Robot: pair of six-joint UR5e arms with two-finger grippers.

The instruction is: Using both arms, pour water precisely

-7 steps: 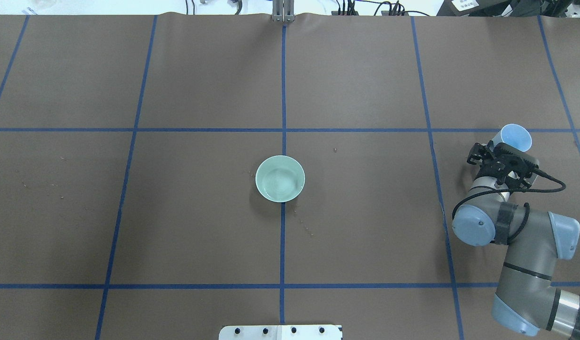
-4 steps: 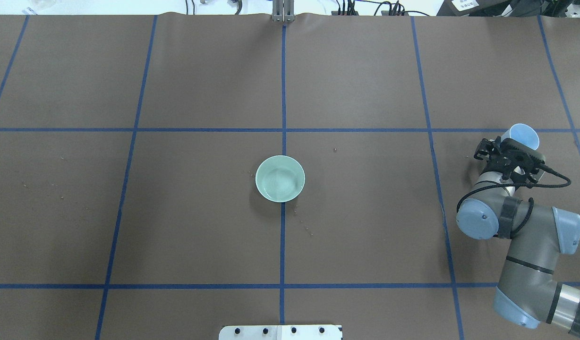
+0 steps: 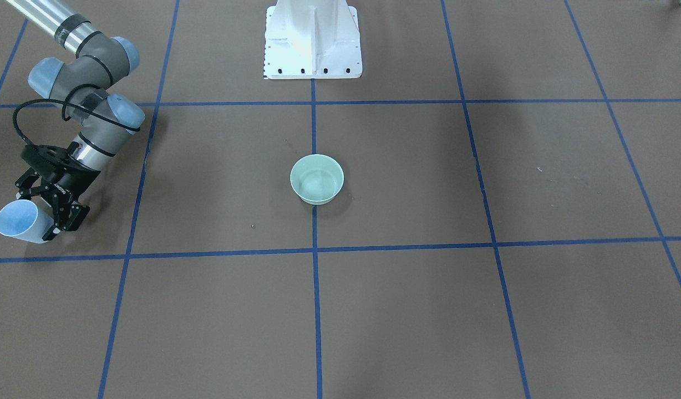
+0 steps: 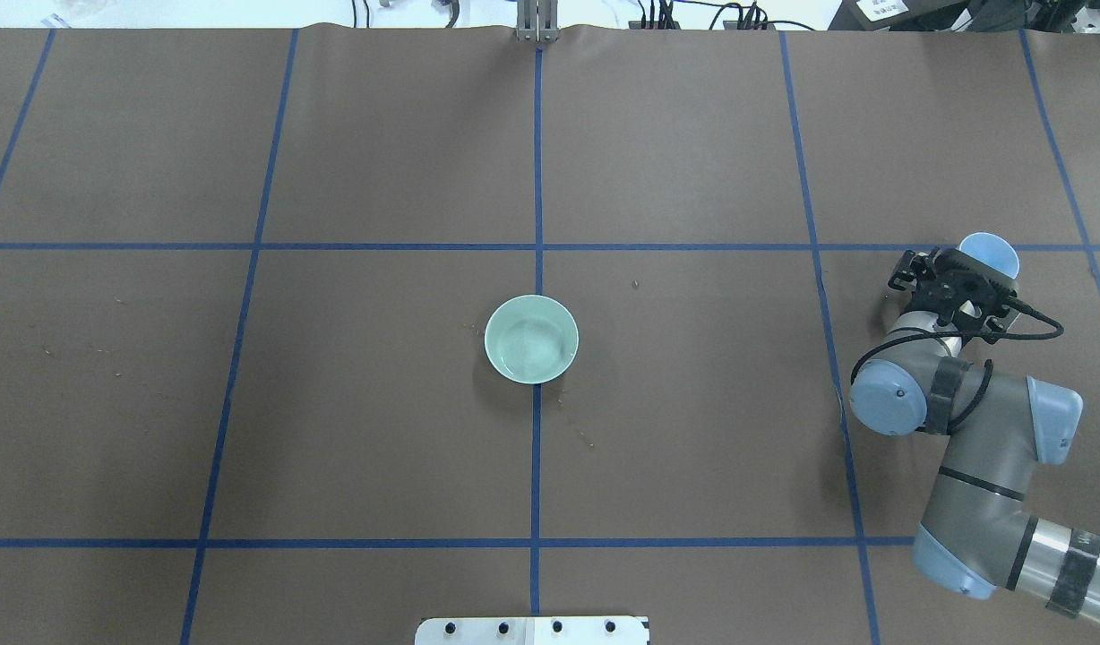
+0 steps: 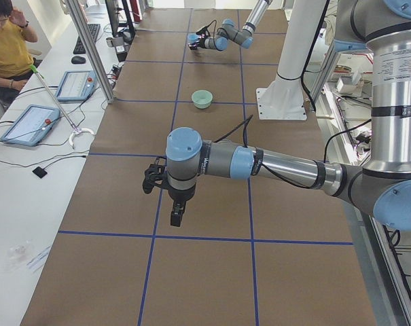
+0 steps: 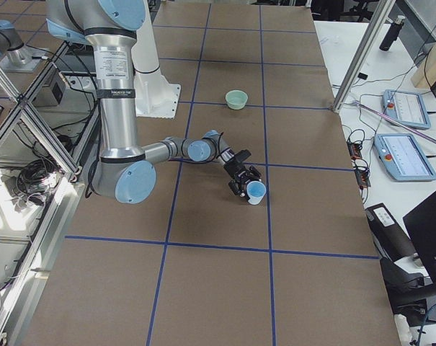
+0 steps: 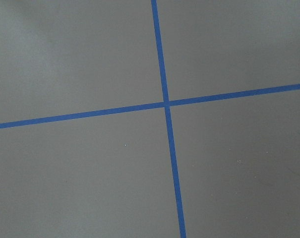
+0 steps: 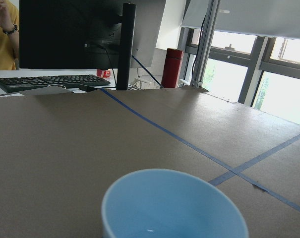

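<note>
A pale green bowl [image 4: 492, 345] stands at the table's middle, also in the front view [image 3: 307, 197]; faint glints of water [image 4: 532, 345] show inside it. My right gripper [image 4: 962, 285] is open around a pale blue cup [image 4: 991, 253] at the table's right side, low over the surface [image 3: 19, 221]. The right wrist view looks into the cup [image 8: 174, 208], where one small glint of water [image 8: 150, 231] shows at the bottom. My left gripper [image 5: 175, 219] shows only in the exterior left view, above bare table far from the bowl [image 5: 202, 99]; I cannot tell whether it is open or shut.
The white pedestal [image 3: 313, 39] stands at the robot's edge. The brown table cover carries blue tape lines [image 7: 164, 104]. Small specks lie near the bowl [image 4: 586, 439]. A person [image 5: 8, 41] and tablets [image 6: 401, 155] are at side desks beyond the table's far edge.
My right gripper with the cup has shifted slightly right and away from the robot, and the wrist has turned a little. The bowl has not moved.
</note>
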